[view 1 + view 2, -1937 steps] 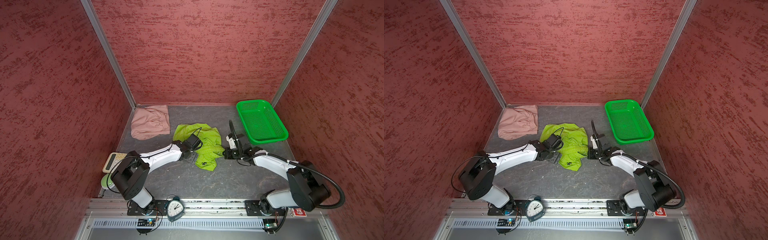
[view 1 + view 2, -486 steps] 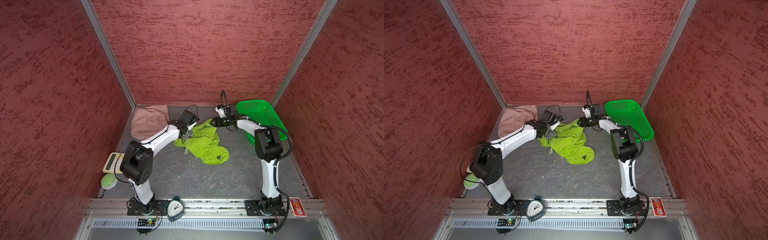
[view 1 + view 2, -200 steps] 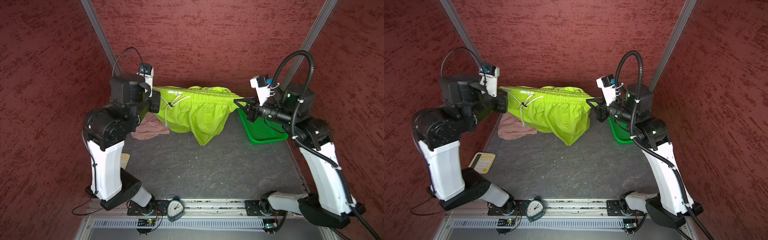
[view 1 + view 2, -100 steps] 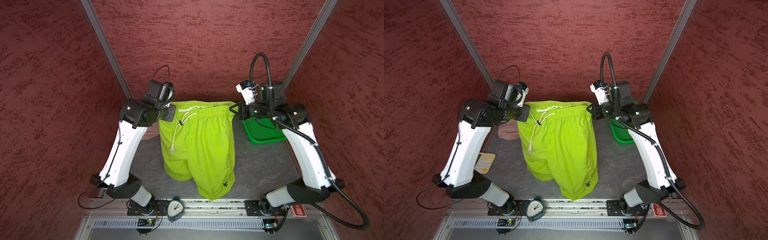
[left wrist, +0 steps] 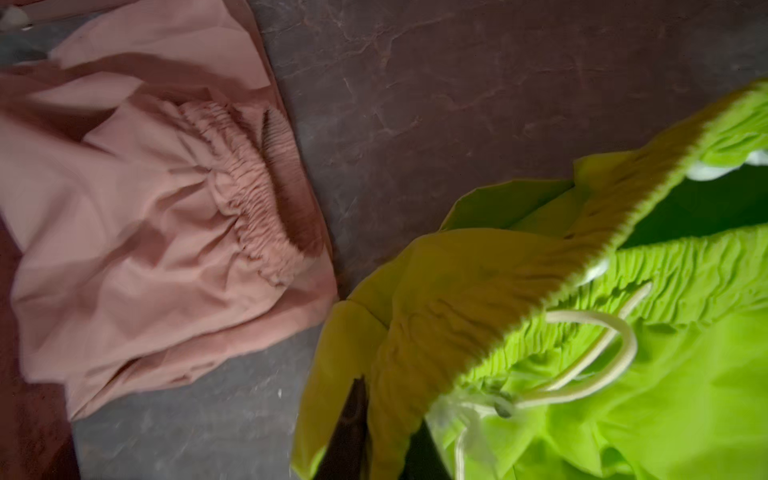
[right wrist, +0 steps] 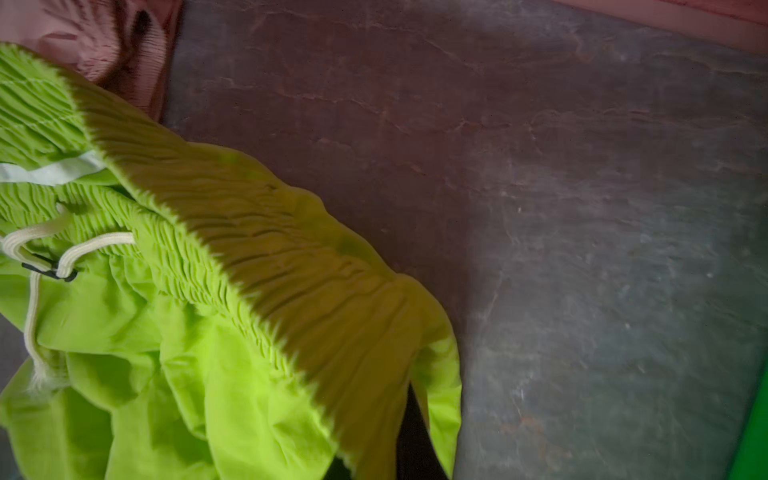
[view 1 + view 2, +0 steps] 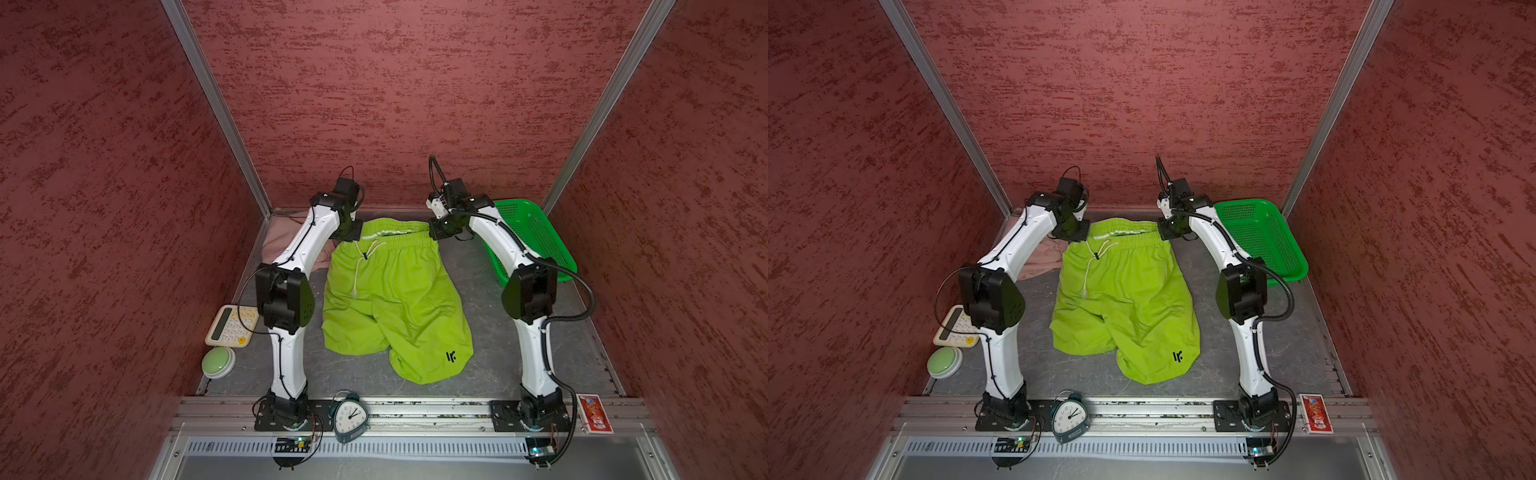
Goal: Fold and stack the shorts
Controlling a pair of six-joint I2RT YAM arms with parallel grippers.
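Lime green shorts [image 7: 395, 299] are spread mid-table, long axis near to far, waistband raised off the table at the far end. Left gripper [image 7: 348, 231] at its left corner, right gripper [image 7: 439, 231] at its right; whether jaws pinch cloth or stand spread cannot be told

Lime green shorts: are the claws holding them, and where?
The left gripper and right gripper sit at the waistband ends of the lime green shorts; whether they grip cannot be told.

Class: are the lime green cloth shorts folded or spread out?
Spread out. The lime green cloth shorts have their waistband raised off the table, waistband and both legs showing.
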